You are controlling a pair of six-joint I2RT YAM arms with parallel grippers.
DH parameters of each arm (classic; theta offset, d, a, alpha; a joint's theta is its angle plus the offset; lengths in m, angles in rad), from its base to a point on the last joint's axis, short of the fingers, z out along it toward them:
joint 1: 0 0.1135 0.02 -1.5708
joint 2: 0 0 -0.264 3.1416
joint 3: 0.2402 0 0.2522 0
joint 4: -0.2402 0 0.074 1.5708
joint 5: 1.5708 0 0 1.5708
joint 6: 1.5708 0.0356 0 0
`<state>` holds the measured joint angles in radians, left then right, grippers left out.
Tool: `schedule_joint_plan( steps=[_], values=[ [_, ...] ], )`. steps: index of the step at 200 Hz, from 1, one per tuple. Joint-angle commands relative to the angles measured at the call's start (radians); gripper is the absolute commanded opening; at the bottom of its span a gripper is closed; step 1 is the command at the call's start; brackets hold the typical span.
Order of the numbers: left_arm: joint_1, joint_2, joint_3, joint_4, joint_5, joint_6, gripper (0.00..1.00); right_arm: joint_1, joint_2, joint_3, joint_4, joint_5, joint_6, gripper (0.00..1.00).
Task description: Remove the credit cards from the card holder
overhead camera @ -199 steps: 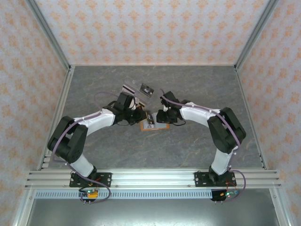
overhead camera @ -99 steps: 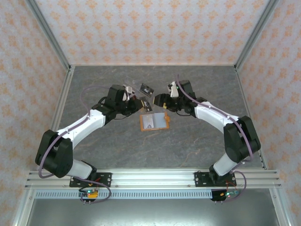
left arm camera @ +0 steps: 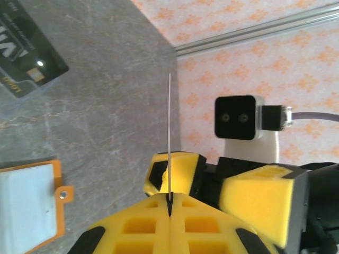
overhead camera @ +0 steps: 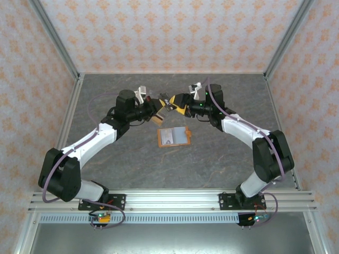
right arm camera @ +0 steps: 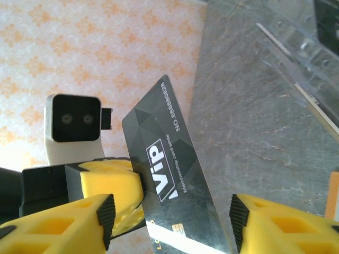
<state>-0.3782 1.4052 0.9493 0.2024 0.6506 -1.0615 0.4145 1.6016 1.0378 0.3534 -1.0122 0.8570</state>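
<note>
Black card is out, pinched tight in my left claw, with my right claw gaping around it. The orange card holder lies mid-table, and a pale card seemingly remains inside.

black card: looks like smooth shiny plastic | table: looks like matt grey stone | card holder: matt orange rim | rail: bare shiny metal

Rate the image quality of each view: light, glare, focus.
Top external: even light, sharp, only faint shadows on the table. Left wrist: the left end effector sits close at the bottom edge; the held card reads as a thin edge-on line; a glint marks the lying black card. Right wrist: the held card's VIP print is crisp, the wall pale and bright.
</note>
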Motion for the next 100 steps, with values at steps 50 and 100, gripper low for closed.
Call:
schedule_joint_plan(
  steps=[50,100],
  values=[
    [0.024,0.018,-0.004,0.149,0.056,-0.101,0.00,-0.015,-0.020,-0.005,0.154,-0.052,0.118,0.42],
    [0.025,0.013,-0.017,0.118,0.055,-0.090,0.05,-0.017,-0.018,0.022,0.052,-0.026,0.042,0.16]
  ],
)
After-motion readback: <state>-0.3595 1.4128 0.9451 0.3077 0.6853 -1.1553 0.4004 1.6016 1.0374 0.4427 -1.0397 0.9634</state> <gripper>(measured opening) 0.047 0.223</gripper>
